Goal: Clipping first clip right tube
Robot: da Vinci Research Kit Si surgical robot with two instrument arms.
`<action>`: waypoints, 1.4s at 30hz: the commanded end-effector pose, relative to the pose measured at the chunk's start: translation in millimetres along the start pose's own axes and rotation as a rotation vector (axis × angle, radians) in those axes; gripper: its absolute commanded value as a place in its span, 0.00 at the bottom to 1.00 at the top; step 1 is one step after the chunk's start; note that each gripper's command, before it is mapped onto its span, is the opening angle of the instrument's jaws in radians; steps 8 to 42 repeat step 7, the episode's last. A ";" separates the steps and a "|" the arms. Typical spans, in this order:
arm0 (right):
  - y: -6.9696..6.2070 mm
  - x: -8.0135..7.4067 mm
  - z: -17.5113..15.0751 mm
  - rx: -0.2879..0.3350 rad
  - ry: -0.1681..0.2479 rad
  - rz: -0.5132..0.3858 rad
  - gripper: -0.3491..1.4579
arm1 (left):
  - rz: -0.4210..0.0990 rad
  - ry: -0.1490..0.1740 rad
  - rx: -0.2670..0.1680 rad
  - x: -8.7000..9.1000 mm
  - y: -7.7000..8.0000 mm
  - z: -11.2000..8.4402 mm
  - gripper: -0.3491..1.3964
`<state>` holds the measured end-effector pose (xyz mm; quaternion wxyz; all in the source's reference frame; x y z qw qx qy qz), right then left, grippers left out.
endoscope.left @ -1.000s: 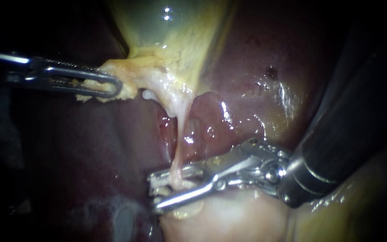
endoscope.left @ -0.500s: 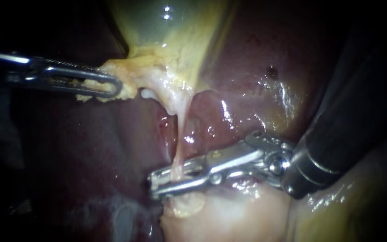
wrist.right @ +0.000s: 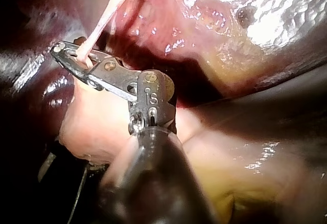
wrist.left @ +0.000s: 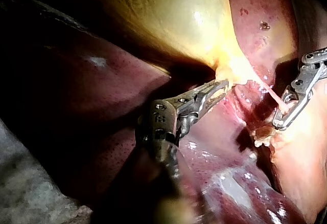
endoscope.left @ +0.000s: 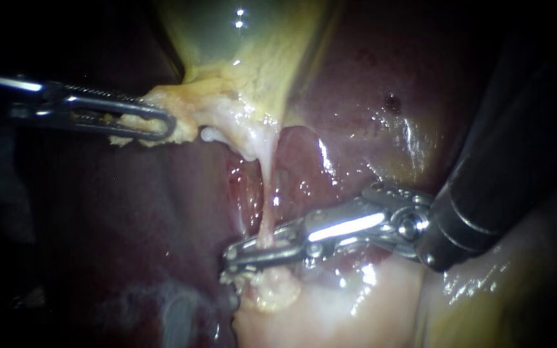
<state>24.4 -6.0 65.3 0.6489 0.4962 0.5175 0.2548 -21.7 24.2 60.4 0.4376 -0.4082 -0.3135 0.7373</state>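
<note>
Endoscope view: tube point(endoscope.left: 267, 193) gripped in the jaws of the right instrument point(endoscope.left: 232, 263).
The thin pale tube runs taut from the gallbladder point(endoscope.left: 227, 38) neck down to pale tissue point(endoscope.left: 317, 316), approx. mid-view, w/ dark red liver point(endoscope.left: 369, 77) behind. The right instrument's jaws are closed on it from two sides near its lower end, almost together. The left instrument point(endoscope.left: 166, 125) is well apart, at the upper left; its jaws clamp yellowish tissue at the gallbladder neck. Right wrist view agrees: the tube passes between both jaws, near their tips.
</note>
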 end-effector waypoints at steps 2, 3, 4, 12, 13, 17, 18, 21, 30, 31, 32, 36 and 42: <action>0.0 -0.1 0.0 -0.001 0.000 -0.001 0.00 | 0.000 0.000 0.000 0.0 0.0 0.0 0.00; 0.1 -0.1 0.0 -0.001 0.000 -0.001 0.00 | 0.000 0.000 0.000 0.0 0.0 0.0 0.00; 0.1 -0.1 0.0 -0.001 0.000 -0.001 0.00 | 0.000 0.000 0.000 0.0 -0.1 0.0 0.00; 0.3 -0.3 0.0 -0.001 0.000 -0.002 0.00 | 0.000 -0.001 -0.001 0.0 -0.1 0.0 0.00; 0.3 -0.3 0.0 -0.001 0.000 -0.002 0.00 | 0.000 -0.001 -0.001 0.0 -0.1 0.0 0.00; 0.3 -0.3 0.0 -0.001 0.000 -0.002 0.00 | 0.000 -0.001 -0.001 0.0 -0.1 0.0 0.00; 0.3 -0.3 0.0 -0.001 0.000 -0.002 0.00 | 0.000 -0.001 -0.001 0.0 -0.1 0.0 0.00; 0.3 -0.3 0.0 -0.001 0.000 -0.002 0.00 | 0.000 -0.001 -0.001 0.0 -0.1 0.0 0.00; 0.3 -0.3 0.0 -0.001 0.000 -0.002 0.00 | 0.000 -0.001 -0.001 0.0 -0.1 0.0 0.00; 0.3 -0.3 0.0 -0.001 0.000 -0.002 0.00 | 0.000 -0.001 -0.001 0.0 -0.1 0.0 0.00; 0.3 -0.3 0.0 -0.001 0.000 -0.002 0.00 | 0.000 -0.001 -0.001 0.0 -0.1 0.0 0.00; 0.3 -0.3 0.0 -0.001 0.000 -0.002 0.00 | 0.000 -0.001 -0.001 0.0 -0.1 0.0 0.00; 0.3 -0.3 0.0 -0.001 0.000 -0.002 0.00 | 0.000 -0.001 -0.001 0.0 -0.1 0.0 0.00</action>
